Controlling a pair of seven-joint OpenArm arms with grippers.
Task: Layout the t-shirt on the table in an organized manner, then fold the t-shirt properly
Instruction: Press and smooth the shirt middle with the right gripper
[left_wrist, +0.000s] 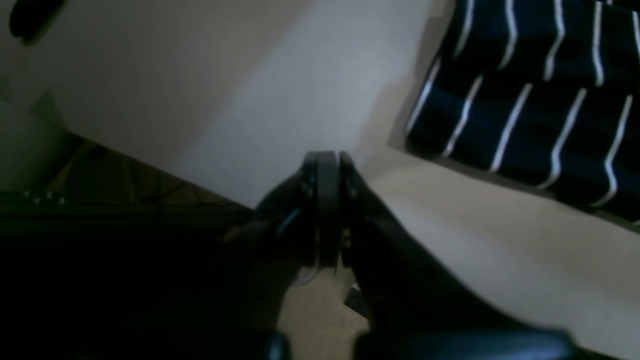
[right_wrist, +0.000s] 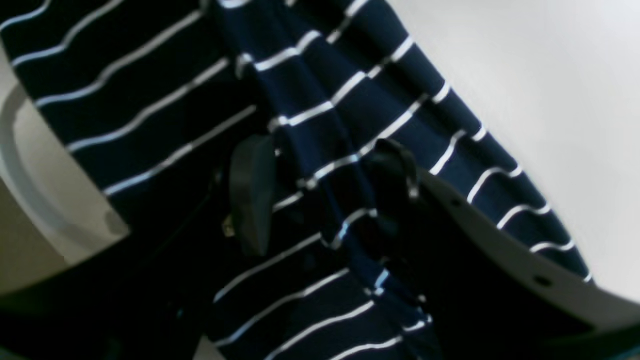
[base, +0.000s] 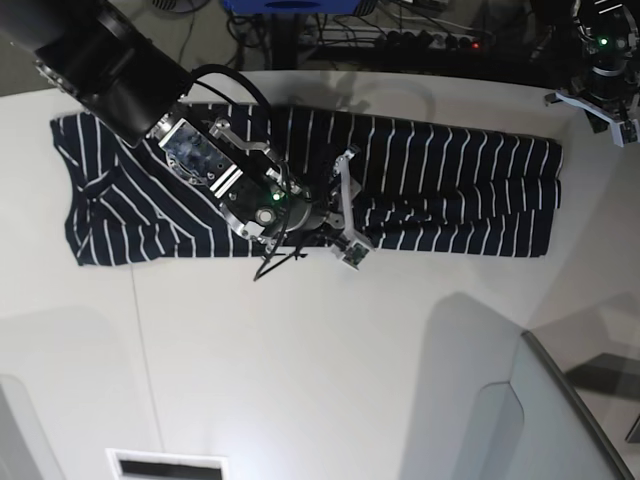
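Note:
The navy t-shirt (base: 450, 190) with thin white stripes lies spread lengthwise across the far half of the white table (base: 300, 350). My right gripper (base: 345, 215) hovers low over the middle of its near edge. In the right wrist view its black fingers (right_wrist: 252, 195) stand apart, and a raised fold of the t-shirt (right_wrist: 350, 100) runs between them. My left gripper (base: 605, 115) is at the table's far right corner, beyond the shirt's end. Seen from the left wrist, the left gripper (left_wrist: 327, 160) is shut on nothing over bare table (left_wrist: 300, 90), with the t-shirt (left_wrist: 525, 100) at upper right.
Cables and a power strip (base: 430, 35) lie beyond the far edge. A grey panel (base: 560, 400) rises at the near right corner. A thin dark seam (base: 140, 340) runs down the tabletop on the left.

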